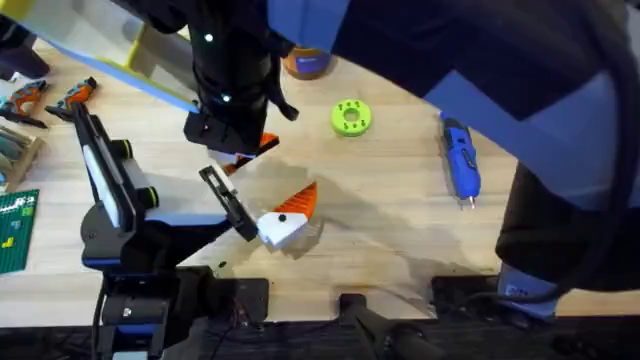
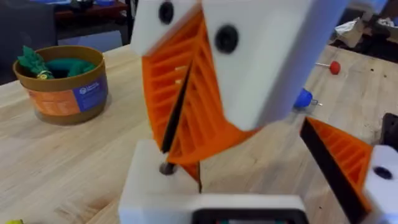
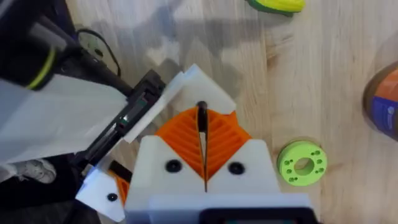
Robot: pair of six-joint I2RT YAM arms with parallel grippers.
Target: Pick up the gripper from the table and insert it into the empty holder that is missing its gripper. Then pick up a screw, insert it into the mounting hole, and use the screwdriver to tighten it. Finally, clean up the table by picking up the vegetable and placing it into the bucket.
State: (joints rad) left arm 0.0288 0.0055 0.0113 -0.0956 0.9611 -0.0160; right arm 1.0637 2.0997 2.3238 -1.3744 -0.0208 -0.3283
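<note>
Right jaws closed, left open; bucket [image 2: 62, 84] label illegible

Left arm links [image 1: 110, 185]: being shown in black, with white panels and a blue base block.
Left gripper [image 1: 285, 215]: being seen as white blocks topped by orange ribbed wedges.
Right gripper [image 3: 203, 140]: white finger blocks being marked by black round screw holes; orange ribbed pads being edged in black.
Right arm wrist [image 1: 230, 75]: being shown as glossy black housing.
</note>
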